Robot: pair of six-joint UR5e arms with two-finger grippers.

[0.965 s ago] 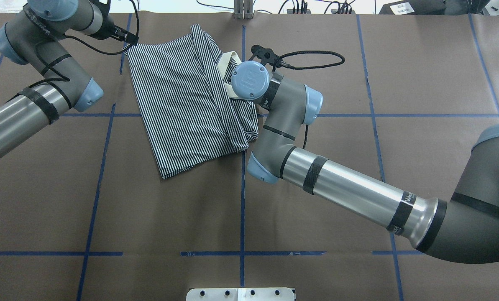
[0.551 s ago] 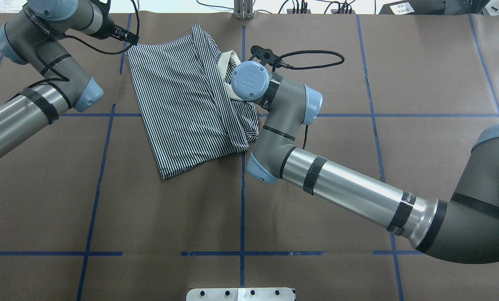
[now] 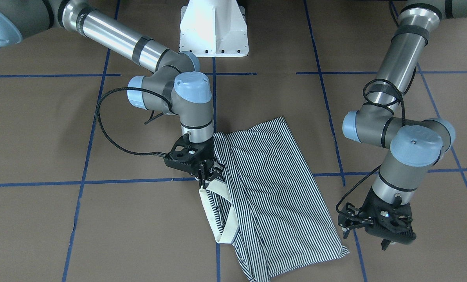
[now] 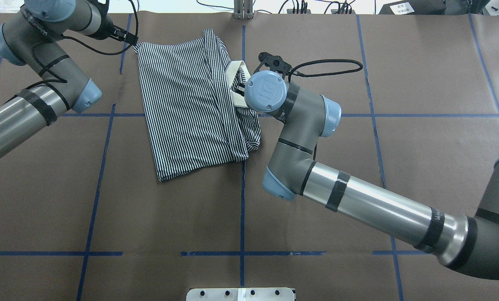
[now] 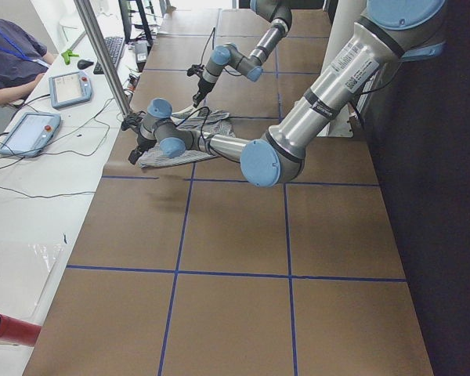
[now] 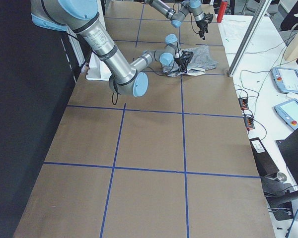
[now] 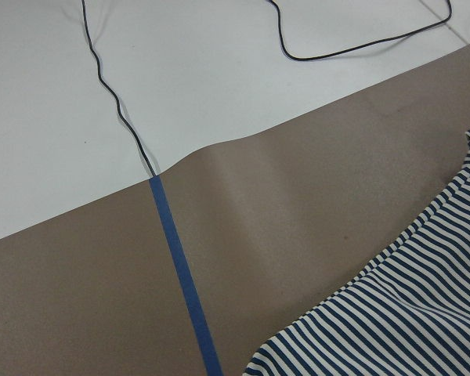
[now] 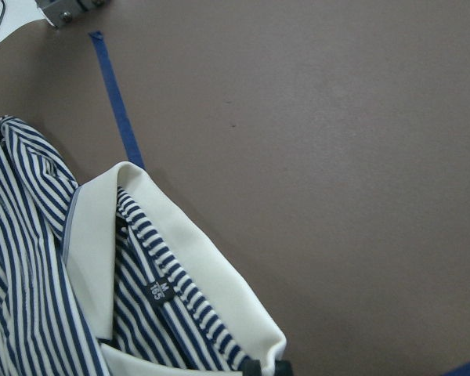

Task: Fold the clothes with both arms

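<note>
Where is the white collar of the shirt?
In the overhead view, the collar lies on the shirt's right edge, by the middle blue line, pinched by the right tool.

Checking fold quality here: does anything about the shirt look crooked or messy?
Yes. The shirt lies skewed to the blue grid lines, and its edge by the right gripper is bunched, with the collar flipped open and sticking out. The rest lies fairly flat.
</note>
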